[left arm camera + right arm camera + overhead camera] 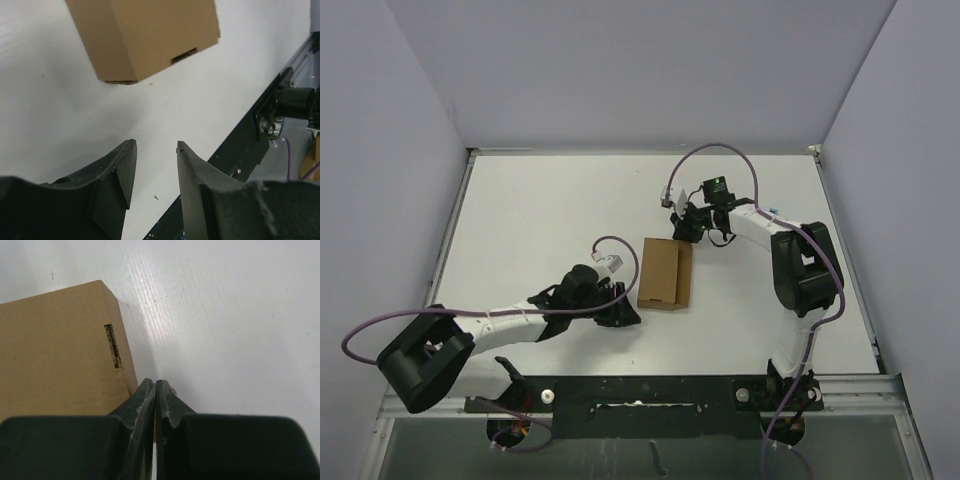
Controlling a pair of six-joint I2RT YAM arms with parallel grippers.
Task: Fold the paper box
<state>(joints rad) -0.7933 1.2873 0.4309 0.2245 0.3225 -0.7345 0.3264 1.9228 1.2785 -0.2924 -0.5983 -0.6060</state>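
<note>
The paper box [665,274] lies on the worktop [550,220] as a closed carton, just ahead of the left gripper [620,312], whose jaws are partly apart and empty; the right gripper [685,225] is pressed nearly shut, seemingly on the edge of the box; folding looks all but finished, perhaps one tab left to tuck.
</note>
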